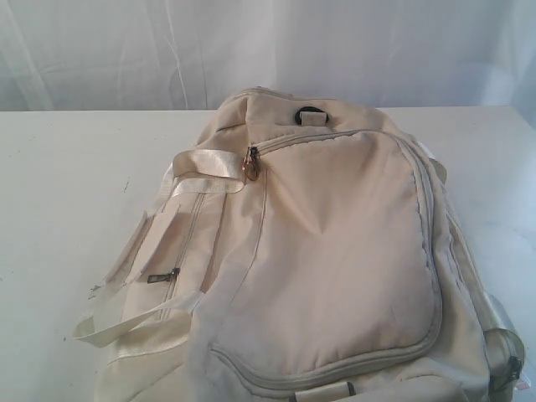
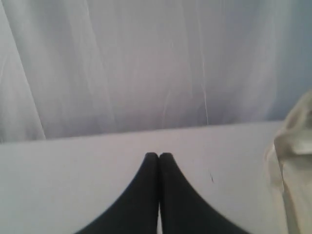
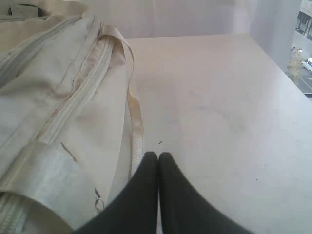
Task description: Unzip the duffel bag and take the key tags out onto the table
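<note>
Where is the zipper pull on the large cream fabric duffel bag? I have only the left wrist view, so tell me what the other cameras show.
Observer: In the exterior view, the small brownish zipper pull hangs at the upper left corner of the duffel bag's big top panel.
Operator: Report the zip's state.
Observer: The grey zip runs closed all round that panel.
Operator: Give me the right gripper.
Observer: The black right gripper is shut, over the bare white table beside the bag's pale webbing strap.
</note>
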Robot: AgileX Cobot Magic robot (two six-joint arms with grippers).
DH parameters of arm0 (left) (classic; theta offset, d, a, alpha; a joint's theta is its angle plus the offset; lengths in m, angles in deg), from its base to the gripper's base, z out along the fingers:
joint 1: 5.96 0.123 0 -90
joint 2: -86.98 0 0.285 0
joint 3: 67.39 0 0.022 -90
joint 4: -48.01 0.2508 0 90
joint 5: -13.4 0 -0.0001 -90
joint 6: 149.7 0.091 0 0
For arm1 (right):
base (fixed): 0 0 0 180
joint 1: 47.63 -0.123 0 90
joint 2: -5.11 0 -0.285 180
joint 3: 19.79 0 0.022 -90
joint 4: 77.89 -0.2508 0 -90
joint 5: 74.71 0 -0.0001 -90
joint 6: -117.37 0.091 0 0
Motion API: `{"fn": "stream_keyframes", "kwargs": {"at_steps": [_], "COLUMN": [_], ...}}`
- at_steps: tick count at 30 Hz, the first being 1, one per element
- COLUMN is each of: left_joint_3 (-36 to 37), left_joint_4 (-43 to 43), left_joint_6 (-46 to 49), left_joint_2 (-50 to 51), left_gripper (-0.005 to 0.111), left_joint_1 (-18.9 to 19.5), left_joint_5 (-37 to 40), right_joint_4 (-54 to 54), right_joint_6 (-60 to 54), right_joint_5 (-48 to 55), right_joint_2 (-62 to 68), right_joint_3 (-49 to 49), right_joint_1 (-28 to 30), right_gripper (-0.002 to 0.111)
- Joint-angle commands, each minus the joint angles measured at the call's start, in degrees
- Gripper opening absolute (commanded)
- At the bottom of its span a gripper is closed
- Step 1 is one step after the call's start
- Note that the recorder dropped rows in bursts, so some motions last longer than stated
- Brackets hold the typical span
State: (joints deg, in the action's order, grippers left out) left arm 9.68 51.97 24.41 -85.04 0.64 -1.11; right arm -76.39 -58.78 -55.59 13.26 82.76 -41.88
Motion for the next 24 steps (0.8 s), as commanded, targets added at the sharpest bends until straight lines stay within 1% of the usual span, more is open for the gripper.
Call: {"fn": "stream_keyframes", "kwargs": {"at_steps": [1,6,9,11,12,14,15,17,20,22,23,24], "left_joint_3": [0.1,0.1,0.1,-0.4,-1.7,-5.4,-7.8,-12.6,-20.2,-25.3,-27.5,-29.3], "left_joint_4": [-0.2,-0.2,-0.2,-0.7,-1.3,-3.0,-4.0,-5.7,-5.9,-5.8,-5.4,-4.5], "left_joint_6": [-0.3,-0.4,-3.9,-6.9,-7.9,-9.3,-9.3,-9.3,-9.1,-8.4,-6.3,-3.5], "left_joint_2": [-0.2,-0.2,-0.2,-0.2,-0.2,-0.2,-0.2,-0.2,2.8,5.6,6.9,8.7], "left_gripper": [0.000,0.000,0.000,0.000,0.000,0.000,0.000,0.000,0.000,0.000,0.000,0.000], "left_joint_1": [0.0,0.0,0.0,0.0,0.0,0.0,0.0,0.0,0.0,0.0,0.0,0.0], "left_joint_5": [-12.9,-25.6,-33.6,-34.1,-32.9,-28.6,-24.9,-16.3,-2.6,9.9,15.5,22.7], "right_joint_4": [0.2,0.2,0.2,0.2,0.2,0.2,0.2,0.2,0.2,0.2,0.2,0.2], "right_joint_6": [-0.2,-0.2,-0.2,-0.2,-0.2,-0.2,-0.2,-0.2,-0.2,-0.2,-0.2,-0.2], "right_joint_5": [-0.8,-0.8,-0.8,-0.8,-0.8,-0.8,-0.8,-0.8,-0.8,-0.8,-0.8,-0.8], "right_joint_2": [-0.4,-0.4,-0.4,-0.4,-0.4,-0.4,-0.4,-0.4,-0.4,-0.4,-0.4,-0.4], "right_joint_3": [0.2,0.2,0.2,0.2,0.2,0.2,0.2,0.2,0.2,0.2,0.2,0.2], "right_joint_1": [0.0,0.0,0.0,0.0,0.0,0.0,0.0,0.0,0.0,0.0,0.0,0.0], "right_gripper": [0.000,0.000,0.000,0.000,0.000,0.000,0.000,0.000,0.000,0.000,0.000,0.000]}}
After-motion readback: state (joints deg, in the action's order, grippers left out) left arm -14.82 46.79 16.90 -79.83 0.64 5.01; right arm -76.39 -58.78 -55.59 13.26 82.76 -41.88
